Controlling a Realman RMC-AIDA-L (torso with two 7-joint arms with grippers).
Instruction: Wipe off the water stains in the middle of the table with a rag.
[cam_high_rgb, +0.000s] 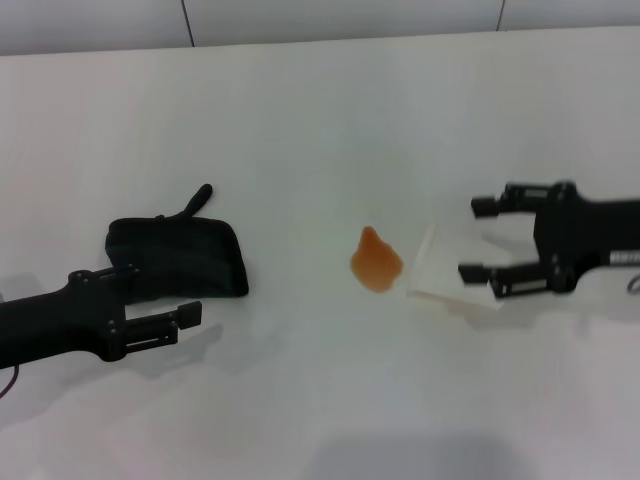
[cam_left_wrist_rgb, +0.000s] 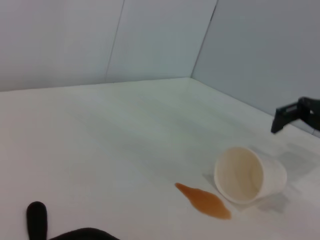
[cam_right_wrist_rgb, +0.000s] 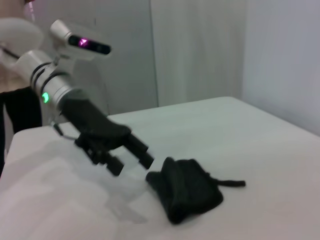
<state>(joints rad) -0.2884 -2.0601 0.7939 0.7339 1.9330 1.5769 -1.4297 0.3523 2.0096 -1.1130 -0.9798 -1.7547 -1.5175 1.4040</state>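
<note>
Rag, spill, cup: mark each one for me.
rag (cam_high_rgb: 180, 255), head view, middle of the folded cloth
orange puddle (cam_high_rgb: 375, 262), head view, centre of the liquid
plastic cup (cam_left_wrist_rgb: 250, 175), left wrist view, inside wall

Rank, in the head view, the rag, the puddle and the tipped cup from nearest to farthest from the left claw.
1. Black folded cloth rag, right beside the left claw.
2. Orange-amber teardrop puddle, mid-table.
3. Translucent white plastic cup, on its side by the right claw.

One black rag (cam_high_rgb: 178, 255); one orange puddle (cam_high_rgb: 375, 262); one tipped white cup (cam_high_rgb: 455, 270); two end effectors, left end effector (cam_high_rgb: 160, 300) and right end effector (cam_high_rgb: 480, 238); one table (cam_high_rgb: 300, 120).
</note>
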